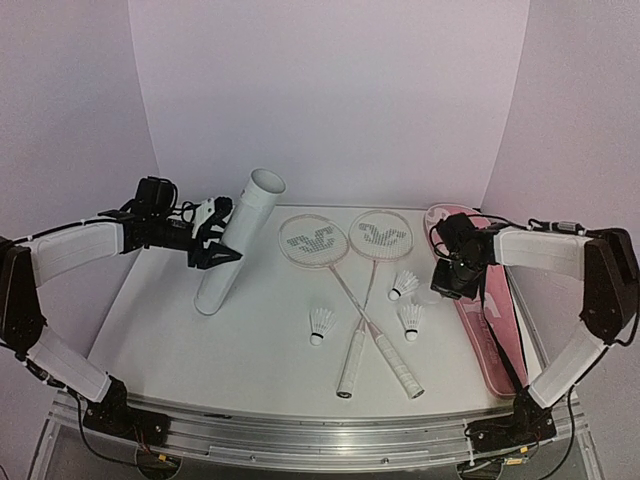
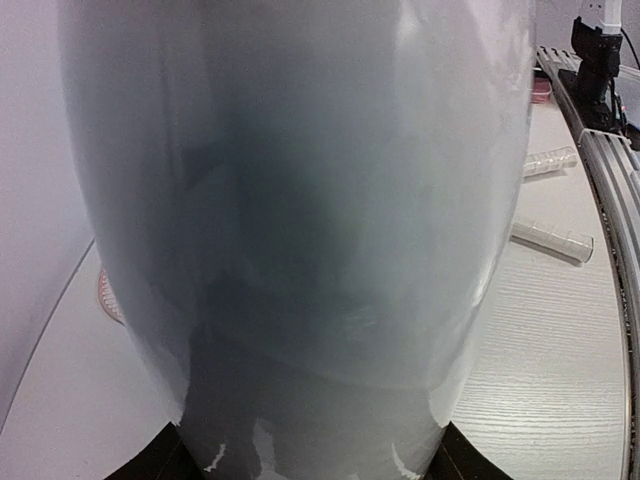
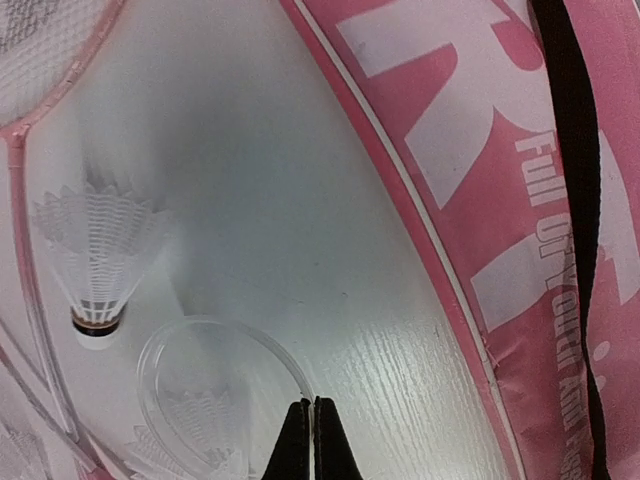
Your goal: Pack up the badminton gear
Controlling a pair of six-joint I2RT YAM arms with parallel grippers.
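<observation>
White cardboard tube (image 1: 240, 240) clamped, tilted, in left gripper (image 1: 213, 248). Right gripper (image 3: 308, 412) pinched shut on the rim of a clear round lid, hovering just above table (image 1: 250, 350) beside pink bag (image 1: 485, 340). Nearest shuttlecock (image 3: 98, 255) just left of its tips; two rackets (image 1: 313, 240) crossed further left, other shuttlecocks (image 1: 320, 326) near their shafts.

A: How does my overhead feed look?
B: Bright and even, lit softly from above; I see faint shadows under the shuttlecocks (image 1: 321, 325), edges bowed.
A: Wrist feeds?
B: Left is all blurred tube (image 2: 300, 200) with a dark reflection; right is sharp on the bag (image 3: 480, 150).
</observation>
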